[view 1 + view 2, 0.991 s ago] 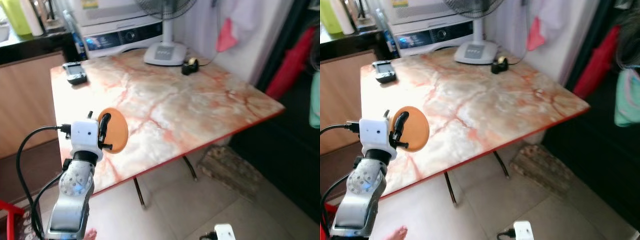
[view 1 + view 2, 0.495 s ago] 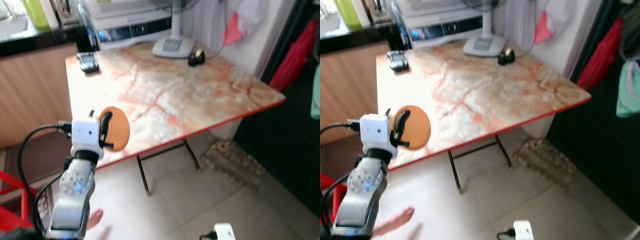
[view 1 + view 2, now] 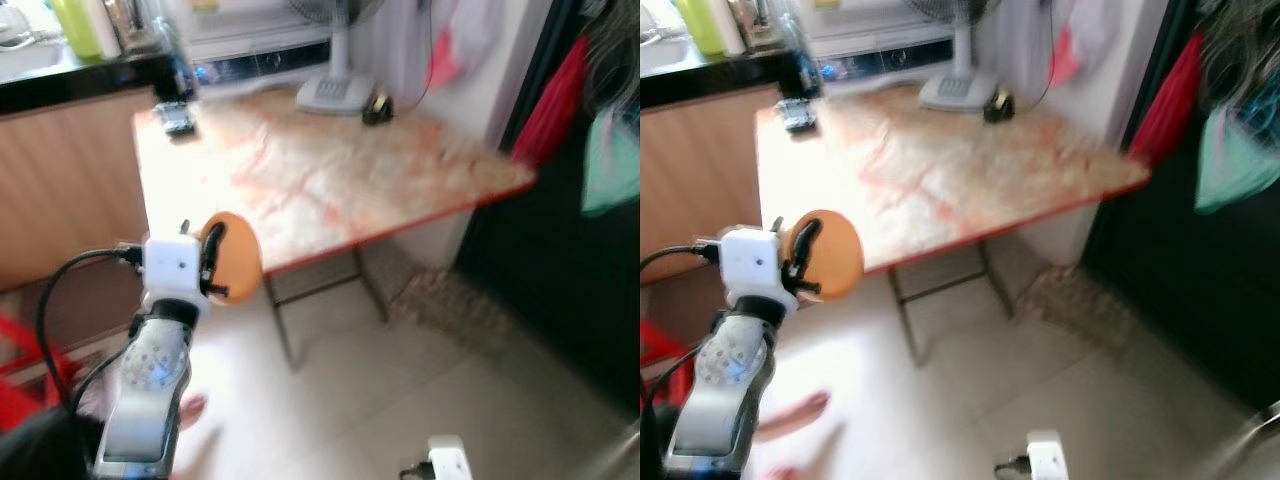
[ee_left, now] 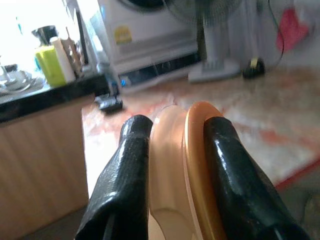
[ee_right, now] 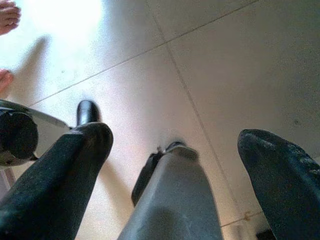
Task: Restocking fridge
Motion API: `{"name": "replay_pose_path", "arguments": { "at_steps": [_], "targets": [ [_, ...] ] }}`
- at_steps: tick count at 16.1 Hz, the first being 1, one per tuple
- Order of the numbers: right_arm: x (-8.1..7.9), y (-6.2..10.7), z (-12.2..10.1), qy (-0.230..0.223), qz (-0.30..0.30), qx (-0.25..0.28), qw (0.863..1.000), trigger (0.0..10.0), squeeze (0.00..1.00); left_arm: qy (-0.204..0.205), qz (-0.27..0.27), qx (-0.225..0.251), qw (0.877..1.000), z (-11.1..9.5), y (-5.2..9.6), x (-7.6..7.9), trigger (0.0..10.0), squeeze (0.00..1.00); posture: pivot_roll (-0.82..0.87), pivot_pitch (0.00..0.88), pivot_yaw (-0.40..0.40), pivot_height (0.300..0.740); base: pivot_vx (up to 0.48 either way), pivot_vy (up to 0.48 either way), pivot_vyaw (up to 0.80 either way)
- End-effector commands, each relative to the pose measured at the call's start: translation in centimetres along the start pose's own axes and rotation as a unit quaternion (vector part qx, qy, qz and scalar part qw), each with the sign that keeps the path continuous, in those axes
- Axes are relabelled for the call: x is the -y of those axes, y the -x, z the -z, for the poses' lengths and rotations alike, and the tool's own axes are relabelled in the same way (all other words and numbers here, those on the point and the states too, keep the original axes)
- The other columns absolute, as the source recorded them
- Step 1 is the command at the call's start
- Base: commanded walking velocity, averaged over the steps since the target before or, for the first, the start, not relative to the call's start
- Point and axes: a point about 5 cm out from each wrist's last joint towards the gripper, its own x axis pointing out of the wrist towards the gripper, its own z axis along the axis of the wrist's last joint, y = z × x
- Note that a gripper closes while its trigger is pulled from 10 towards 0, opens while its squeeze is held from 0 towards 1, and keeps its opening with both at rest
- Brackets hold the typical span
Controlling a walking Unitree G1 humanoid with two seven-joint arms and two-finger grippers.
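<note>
My left gripper (image 3: 214, 262) is raised in front of me, shut on a flat round orange disc-like thing (image 3: 238, 258) held on edge. In the left wrist view the disc (image 4: 192, 170) sits squeezed between the two black fingers (image 4: 125, 180), its orange rim and paler inner face showing. The right arm hangs low; its white wrist block (image 3: 448, 458) pokes in at the bottom edge. In the right wrist view the right gripper (image 5: 172, 165) stands open over the tiled floor with nothing between its fingers.
A marble-patterned folding table (image 3: 330, 170) with a red edge stands ahead, bearing a fan base (image 3: 330, 95), a small dark object (image 3: 377, 108) and a phone-like device (image 3: 175, 120). A wooden counter (image 3: 70, 190) lies left, dark furniture and hanging clothes (image 3: 560, 100) right. A person's foot (image 3: 790, 415) is on the floor.
The whole view has shifted and blurred as the camera backs away and turns right, so the table sits farther off. The left gripper holds the orange disc as before.
</note>
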Motion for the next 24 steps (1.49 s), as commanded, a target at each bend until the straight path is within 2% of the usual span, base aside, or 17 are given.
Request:
{"name": "replay_pose_path", "arguments": {
  "at_steps": [1,3,4,5,6,8,9,10,12,15,16,19,22,24],
  "targets": [
    [0.0,0.0,0.2,-0.001,0.001,-0.004,1.000,10.0,0.00,0.003,0.007,0.017,1.000,-0.6,-0.2,0.0,10.0,0.00,0.05,0.016,0.019,0.740,-0.247,0.000,0.00],
    [0.0,0.0,0.2,-0.001,0.001,-0.004,1.000,10.0,0.00,0.008,0.017,0.003,1.000,0.0,-0.2,0.2,10.0,0.00,0.05,0.016,0.019,0.740,-0.122,0.000,0.00],
    [-0.1,0.0,0.2,0.006,0.001,-0.006,1.000,10.0,0.00,0.009,0.029,-0.040,0.999,2.0,0.2,0.3,10.0,0.00,0.04,0.016,0.020,0.740,0.000,0.000,0.00],
    [-0.1,0.0,0.2,0.009,-0.001,-0.006,1.000,10.0,0.00,0.019,0.008,-0.076,0.997,3.6,0.4,-0.4,10.0,0.00,0.04,0.018,0.021,0.740,0.000,0.000,-0.80],
    [-0.1,0.0,0.2,0.007,0.000,-0.006,1.000,10.0,0.00,0.037,-0.006,-0.092,0.995,4.5,0.6,-0.8,10.0,0.00,0.04,0.019,0.020,0.740,0.000,0.000,-0.80],
    [-0.1,0.0,0.2,0.007,0.000,-0.008,1.000,10.0,0.00,0.085,-0.034,-0.168,0.982,8.3,2.1,-1.7,10.0,0.00,0.04,0.018,0.021,0.740,0.000,0.000,-0.80],
    [-0.1,0.0,0.2,0.008,0.000,-0.008,1.000,10.0,0.00,0.092,-0.036,-0.179,0.979,8.8,2.4,-1.8,10.0,0.00,0.04,0.018,0.021,0.740,0.000,0.000,-0.80],
    [-0.1,0.0,0.2,0.009,0.000,-0.009,1.000,10.0,0.00,0.119,-0.045,-0.221,0.967,10.8,3.6,-1.8,10.0,0.00,0.04,0.020,0.018,0.740,0.000,0.000,-0.80],
    [0.0,0.0,0.2,0.013,-0.001,-0.010,1.000,10.0,0.00,0.122,-0.057,-0.269,0.954,13.4,5.5,-1.8,10.0,0.00,0.04,0.021,0.016,0.740,0.000,0.000,-0.80],
    [0.1,0.0,0.2,0.017,-0.002,-0.012,1.000,10.0,0.00,0.129,-0.069,-0.303,0.942,15.2,7.0,-1.8,10.0,0.00,0.04,0.022,0.009,0.740,0.000,0.000,-0.80],
    [0.1,0.0,0.2,0.019,-0.003,-0.013,1.000,10.0,0.00,0.135,-0.078,-0.325,0.933,16.3,7.8,-1.9,10.0,0.00,0.04,0.023,0.009,0.740,0.000,0.000,-0.79],
    [0.1,0.0,0.2,0.022,-0.005,-0.013,1.000,10.0,0.00,0.148,-0.091,-0.335,0.926,17.1,8.4,-1.9,10.0,0.00,0.04,0.023,0.008,0.740,0.000,0.000,-0.79],
    [0.1,0.0,0.2,0.025,-0.009,-0.014,1.000,10.0,0.00,0.147,-0.101,-0.337,0.925,17.5,8.5,-2.0,10.0,0.00,0.04,0.023,0.008,0.740,0.000,0.269,-0.79],
    [0.0,0.0,0.2,0.028,-0.014,-0.016,0.999,10.0,0.00,0.153,-0.113,-0.350,0.917,18.1,8.9,-2.2,10.0,0.00,0.04,0.020,0.009,0.740,0.000,0.000,-0.79]
  ]
}}
